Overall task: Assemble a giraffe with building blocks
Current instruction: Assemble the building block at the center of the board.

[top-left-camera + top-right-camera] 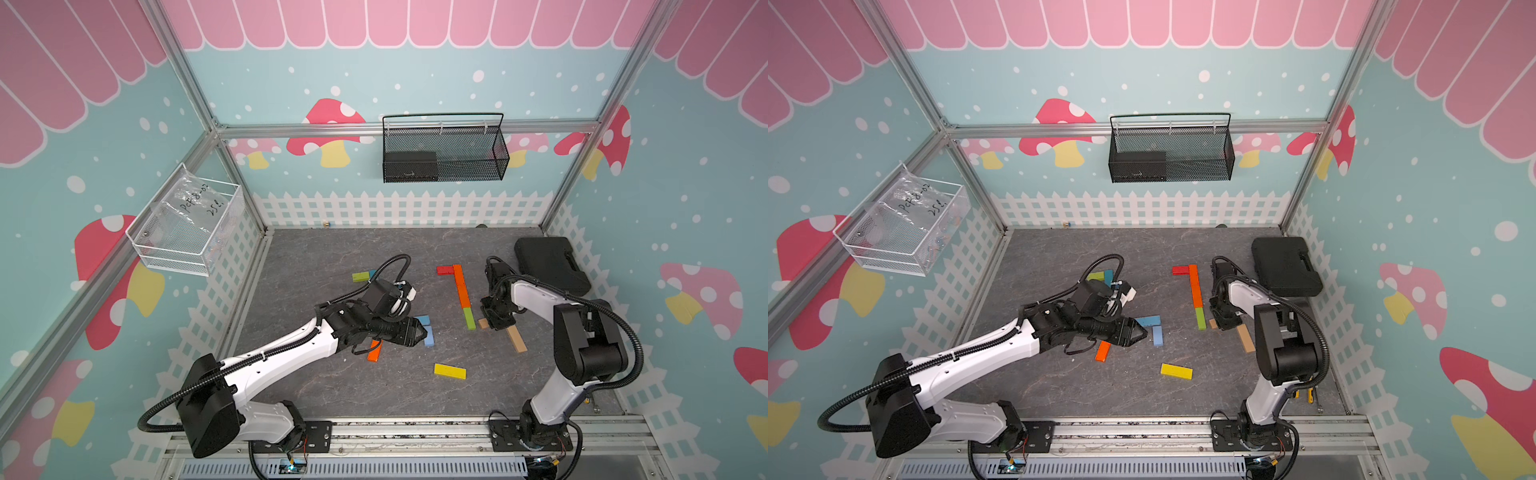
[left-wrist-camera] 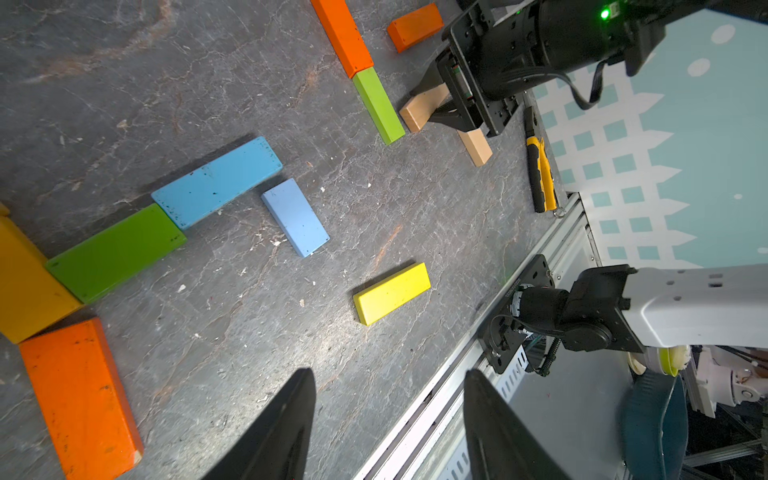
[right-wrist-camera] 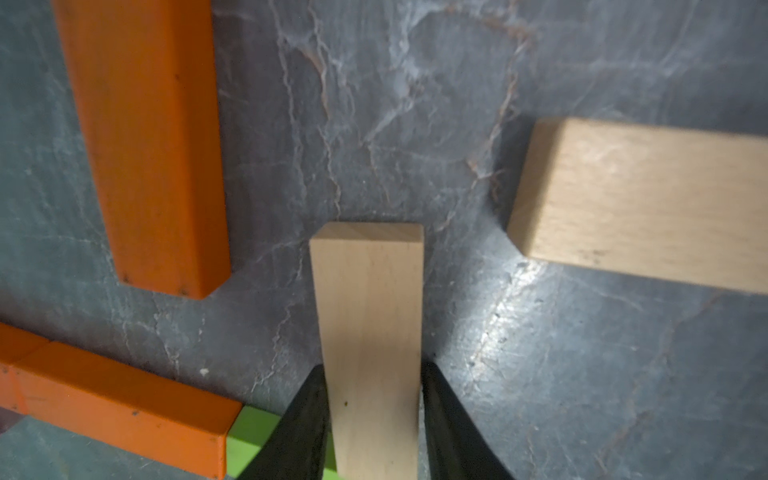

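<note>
Your tan block (image 3: 370,316) sits between the opening fingers of your right gripper (image 3: 374,368) beside a green block (image 3: 249,434), and your left gripper (image 2: 389,370) hangs open.

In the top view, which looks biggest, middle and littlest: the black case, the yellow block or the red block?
Biggest: black case, by far.
Next: yellow block.
Littlest: red block, though it lies farther from the camera, so that last gap is unsure.

Tan block (image 1: 483,323): largely hidden beneath right gripper (image 1: 492,318) in both top views. Orange block (image 1: 375,351): one end covered by left arm (image 1: 282,357). Second tan block (image 3: 648,203): blurred, cut by frame edge.
</note>
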